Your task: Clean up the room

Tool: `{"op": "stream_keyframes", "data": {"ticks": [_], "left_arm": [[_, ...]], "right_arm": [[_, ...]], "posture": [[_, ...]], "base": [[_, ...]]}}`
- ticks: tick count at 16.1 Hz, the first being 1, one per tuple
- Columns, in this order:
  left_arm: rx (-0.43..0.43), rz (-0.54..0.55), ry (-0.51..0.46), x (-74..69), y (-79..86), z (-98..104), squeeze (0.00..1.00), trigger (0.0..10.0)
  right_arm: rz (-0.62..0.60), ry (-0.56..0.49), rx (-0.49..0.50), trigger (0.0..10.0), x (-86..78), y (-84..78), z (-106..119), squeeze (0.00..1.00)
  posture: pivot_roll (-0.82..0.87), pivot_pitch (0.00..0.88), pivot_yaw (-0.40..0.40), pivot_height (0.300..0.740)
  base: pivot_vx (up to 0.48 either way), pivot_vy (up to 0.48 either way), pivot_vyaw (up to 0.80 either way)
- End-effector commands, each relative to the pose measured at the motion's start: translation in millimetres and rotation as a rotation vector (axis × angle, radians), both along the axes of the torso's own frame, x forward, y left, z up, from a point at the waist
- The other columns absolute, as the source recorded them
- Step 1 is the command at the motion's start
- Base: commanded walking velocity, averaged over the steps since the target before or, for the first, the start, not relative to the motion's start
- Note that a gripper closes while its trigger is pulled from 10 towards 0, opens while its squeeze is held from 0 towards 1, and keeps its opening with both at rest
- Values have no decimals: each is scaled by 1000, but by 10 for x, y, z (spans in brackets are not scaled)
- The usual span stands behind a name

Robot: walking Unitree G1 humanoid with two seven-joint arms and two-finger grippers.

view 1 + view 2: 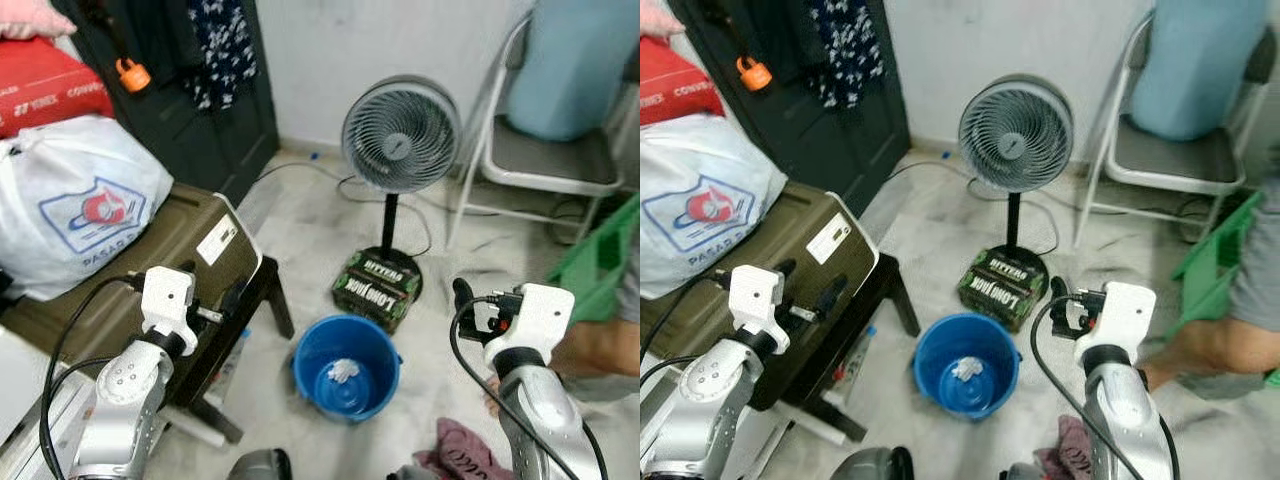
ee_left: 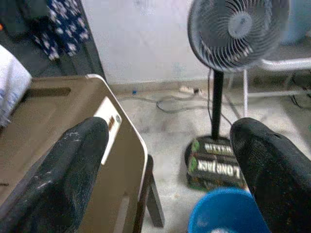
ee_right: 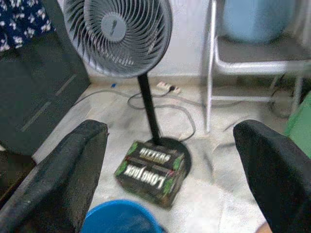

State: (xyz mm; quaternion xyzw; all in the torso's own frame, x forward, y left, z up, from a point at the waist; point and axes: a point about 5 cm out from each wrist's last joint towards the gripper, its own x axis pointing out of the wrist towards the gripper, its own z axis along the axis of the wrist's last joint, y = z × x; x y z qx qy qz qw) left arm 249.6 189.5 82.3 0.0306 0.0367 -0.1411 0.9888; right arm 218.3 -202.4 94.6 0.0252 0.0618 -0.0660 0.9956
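Left eye view: blue bucket [image 1: 347, 367] sits between both wide-spread, empty end effectors [image 2: 170, 170].

We see pale floor [image 1: 300, 225] carrying: blue bucket [image 1: 347, 367] with white wad inside, pedestal fan [image 1: 398, 140] with Long Jack carton [image 1: 378, 288] on its base, folding chair [image 1: 545, 165], green crate [image 1: 600, 262], maroon cloth [image 1: 455, 455], dark stool [image 1: 255, 300], cables [image 1: 350, 190].

Head cameras: my high, forward-and-down pair, sharing the blue bucket [image 1: 347, 368] and fan [image 1: 400, 135]. Wrist cameras: low, facing forward between my fingers, nearer the fan; both share its boxed base [image 3: 151, 173].
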Motion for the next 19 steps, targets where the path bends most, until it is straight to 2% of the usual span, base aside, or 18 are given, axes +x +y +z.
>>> {"op": "stream_keyframes", "data": {"ticks": [1,4,5,8,11,15,19], "left_arm": [[14,63,-6,13,100,-13,0,10000],[8,106,-36,75,118,15,0,10000],[-2,115,-49,122,96,33,0,10000],[-15,120,-67,196,26,48,0,10000],[-37,105,-59,187,-18,29,0,10000],[-7,152,-51,185,22,-3,0,10000],[-15,157,-34,177,41,-23,0,10000]], "right_arm": [[-6,-32,-51,10000,-15,14,58,0],[19,-73,-63,10000,42,32,111,0],[55,-98,-112,10000,111,89,163,0],[84,-142,-131,10000,195,148,251,0],[97,-141,-140,10000,176,154,248,0],[101,-145,-141,10000,189,142,266,0],[104,-146,-138,10000,215,136,274,0]], "posture": [[-140,0,88,740],[-140,0,95,740],[-148,0,95,740],[-158,0,91,740],[-159,0,83,740],[-160,0,78,740],[-160,0,75,740]], "base": [[0,0,0],[0,0,158],[0,0,800],[0,0,800],[0,0,800],[0,0,800],[0,0,800]]}}
